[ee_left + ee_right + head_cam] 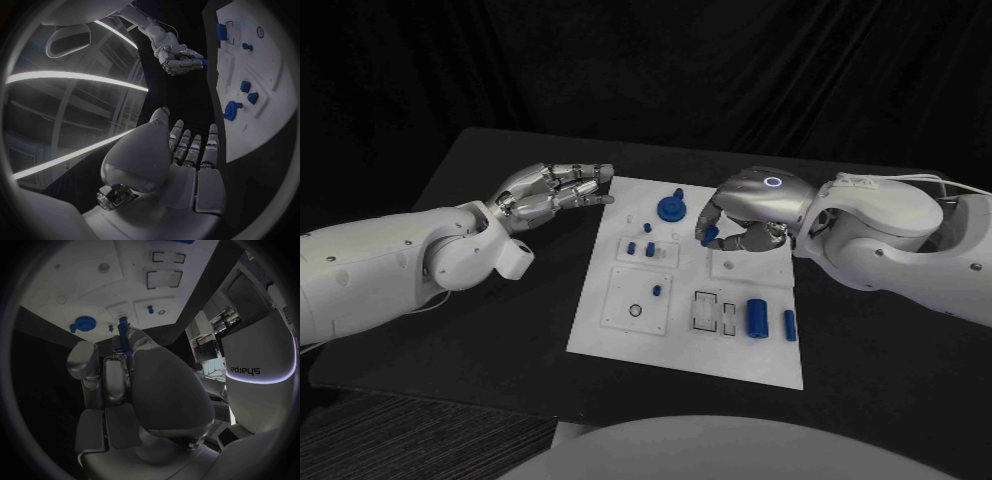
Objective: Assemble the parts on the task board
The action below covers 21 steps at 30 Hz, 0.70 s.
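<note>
Black bench [473, 330] with a dark matte top, black backdrop behind it; grey striped floor [430, 440] shows below the near edge. White task board [689, 345] lies mid-bench, long side running away from the robot, slightly skewed. Left robot hand [557, 192] hovers over the bench just beside the board's far left corner, fingers extended and a little apart, holding nothing; the left wrist view shows the same left robot hand [187, 155] with straight fingers and an empty palm, board edge close by. Right robot hand [740, 222] sits over the far right part of the board, fingers curled in around a small blue peg [710, 234]; the right wrist view shows the blue peg [124, 337] pinched between the fingers and pointing toward the board. On the board: blue round knob part [674, 208] at the far middle, small blue pegs [640, 248] standing in a raised white block left of centre, a black O-ring [638, 311] in a recessed tile nearer the robot, two rectangular outlined slots [718, 313] next to it, then a larger blue cylinder [757, 318] and a thinner blue pin [790, 325] lying at the near right side. In the left wrist view the room beyond has bright curved light strips [75, 77] overhead.
</note>
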### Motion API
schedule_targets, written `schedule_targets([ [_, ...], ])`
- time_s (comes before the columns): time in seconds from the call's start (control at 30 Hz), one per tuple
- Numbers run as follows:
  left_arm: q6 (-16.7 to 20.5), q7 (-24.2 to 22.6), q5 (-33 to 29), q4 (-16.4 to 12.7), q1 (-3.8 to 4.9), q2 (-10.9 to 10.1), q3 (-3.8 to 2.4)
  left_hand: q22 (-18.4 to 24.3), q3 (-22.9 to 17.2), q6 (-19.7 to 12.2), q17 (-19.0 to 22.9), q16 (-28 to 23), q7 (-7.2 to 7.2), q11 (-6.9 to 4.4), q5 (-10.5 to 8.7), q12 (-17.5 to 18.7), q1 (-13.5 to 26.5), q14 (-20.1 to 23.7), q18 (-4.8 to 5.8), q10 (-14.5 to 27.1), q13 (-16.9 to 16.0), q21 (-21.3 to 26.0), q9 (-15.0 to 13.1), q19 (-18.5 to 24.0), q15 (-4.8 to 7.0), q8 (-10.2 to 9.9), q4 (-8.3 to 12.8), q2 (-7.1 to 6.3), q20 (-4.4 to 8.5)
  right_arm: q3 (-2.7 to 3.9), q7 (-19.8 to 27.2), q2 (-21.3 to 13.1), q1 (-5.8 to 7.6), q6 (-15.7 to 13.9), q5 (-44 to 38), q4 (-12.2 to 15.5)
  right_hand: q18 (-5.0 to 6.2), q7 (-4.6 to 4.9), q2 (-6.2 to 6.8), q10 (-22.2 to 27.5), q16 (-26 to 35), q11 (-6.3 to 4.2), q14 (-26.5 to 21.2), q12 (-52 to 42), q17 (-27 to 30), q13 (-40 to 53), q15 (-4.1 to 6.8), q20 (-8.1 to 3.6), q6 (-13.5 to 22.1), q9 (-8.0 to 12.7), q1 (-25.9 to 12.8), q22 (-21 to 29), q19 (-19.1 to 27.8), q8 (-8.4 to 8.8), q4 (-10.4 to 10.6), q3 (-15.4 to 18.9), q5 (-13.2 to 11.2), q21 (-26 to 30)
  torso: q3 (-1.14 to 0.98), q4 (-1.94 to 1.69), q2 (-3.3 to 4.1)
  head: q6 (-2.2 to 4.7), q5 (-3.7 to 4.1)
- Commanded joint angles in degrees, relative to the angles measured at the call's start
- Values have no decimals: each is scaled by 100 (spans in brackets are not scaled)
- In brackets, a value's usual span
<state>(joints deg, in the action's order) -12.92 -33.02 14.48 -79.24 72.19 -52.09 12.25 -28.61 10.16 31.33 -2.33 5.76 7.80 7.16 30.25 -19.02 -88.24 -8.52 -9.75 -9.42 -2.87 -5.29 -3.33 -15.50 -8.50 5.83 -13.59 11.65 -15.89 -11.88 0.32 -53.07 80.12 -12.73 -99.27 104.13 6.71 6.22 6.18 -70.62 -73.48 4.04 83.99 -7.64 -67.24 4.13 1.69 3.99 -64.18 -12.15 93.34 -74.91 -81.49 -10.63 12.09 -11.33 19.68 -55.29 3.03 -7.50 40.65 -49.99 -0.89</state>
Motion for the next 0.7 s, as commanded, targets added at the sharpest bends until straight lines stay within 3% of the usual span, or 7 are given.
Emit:
schedule_targets([
  [0.03, -108, -61, -31, 19, -14, 29, -5, 8, -34, 42, -7, 26, -13, 9, 36, -31, -67, -35, -70, -37, -5, -40, -8, -36, -18, 26, 11, -2, 2, 0, -185, 192, 8, 258, -30, 34, -87, 3, 68, -177, 4, -142, 155, 19, 7, -5, 21, -1, -30, -4, 10, -742, -15, 35, 1, -35, -31, 16, 8, -3, -1, -1, -45],
  [0.23, -114, -71, -31, 43, -30, 68, -6, 27, -43, 30, -4, 22, -11, 13, 45, -27, -73, -27, -70, -37, -5, -37, -7, -28, -18, 24, 18, 3, 2, 1, -134, 718, -143, 317, -63, -83, -85, -1, 80, -202, -8, -150, 162, 38, -10, -7, 28, -6, -45, -5, 30, -740, -14, 49, -30, -87, -45, 17, 8, -3, -12, -1, -102],
  [0.43, -79, -80, -31, 5, -35, 75, -6, 78, -72, -9, 2, 13, -1, 14, 41, -15, -80, -6, -68, -28, -2, -23, 0, 2, -17, 12, 30, 25, 5, 2, -96, 1263, -438, 214, -376, -348, -79, -11, 134, -270, 3, -163, 165, 51, 4, -3, 39, -14, -96, -12, 17, -733, -10, 58, -67, -138, -31, 37, -3, -25, -8, -1, -133],
  [0.57, -63, -79, -31, 22, -37, 78, -6, 92, -84, 8, 4, 11, 0, 22, 42, -14, -86, -1, -68, -28, -1, -17, -3, 13, -9, 16, 37, 30, 10, 3, -85, 1536, -647, 208, -533, -507, -72, -12, 157, -290, -3, -166, 170, 67, -5, -5, 44, -20, -98, -10, 9, -725, -4, 77, -85, -172, 4, 66, -16, -11, -12, -1, -190],
  [0.7, -55, -78, -31, 30, -37, 75, -7, 92, -84, 8, 4, 11, 0, 22, 42, -14, -86, -1, -68, -28, -1, -17, -3, 13, -9, 16, 37, 30, 10, 3, -71, 1717, -799, 197, -635, -632, -23, -6, 179, -312, 7, -166, 173, 84, 12, -5, 46, -25, -72, -1, -9, -659, 52, 116, -100, -212, 26, 346, -11, -46, -18, -1, -167],
])
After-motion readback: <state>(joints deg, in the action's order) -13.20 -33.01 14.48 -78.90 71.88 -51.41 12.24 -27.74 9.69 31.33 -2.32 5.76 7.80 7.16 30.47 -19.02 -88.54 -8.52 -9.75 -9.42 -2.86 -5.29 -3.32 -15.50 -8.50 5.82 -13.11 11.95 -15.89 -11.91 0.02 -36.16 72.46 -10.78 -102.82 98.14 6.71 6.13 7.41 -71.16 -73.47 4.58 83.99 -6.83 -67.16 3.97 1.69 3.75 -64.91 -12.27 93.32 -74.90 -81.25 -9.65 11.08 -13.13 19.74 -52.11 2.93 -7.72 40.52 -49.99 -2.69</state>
